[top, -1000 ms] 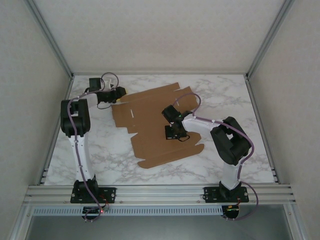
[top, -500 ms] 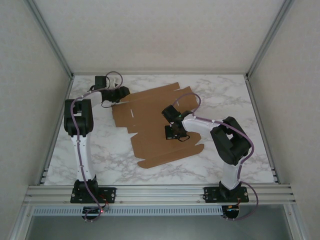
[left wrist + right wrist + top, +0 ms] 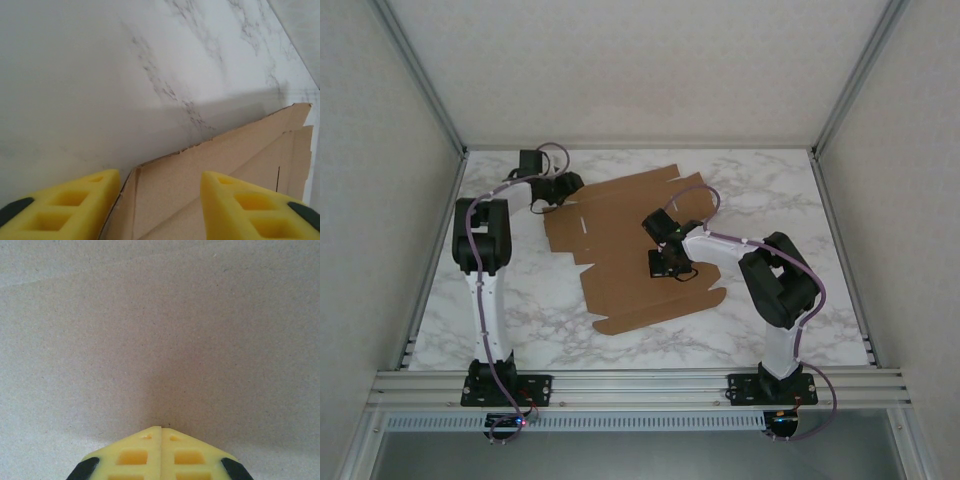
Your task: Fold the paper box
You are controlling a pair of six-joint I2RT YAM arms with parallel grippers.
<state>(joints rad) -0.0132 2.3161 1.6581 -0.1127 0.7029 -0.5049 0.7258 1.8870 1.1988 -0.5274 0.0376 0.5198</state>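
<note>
The paper box (image 3: 620,270) lay unfolded on the table (image 3: 780,190). My right gripper (image 3: 161,428), fingers together, pressed its middle panel, presumably pinning it, while my left gripper (image 3: 160,185), fingers apart, straddled the far-left flap's edge for folding.

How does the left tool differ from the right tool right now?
The left tool stands open, while the right tool is shut, its fingers together. The left tool is at the far left edge of the paper box, with marble table beyond it; the right tool is over the sheet's plain middle. Both have yellow fingers aimed at the cardboard.
</note>
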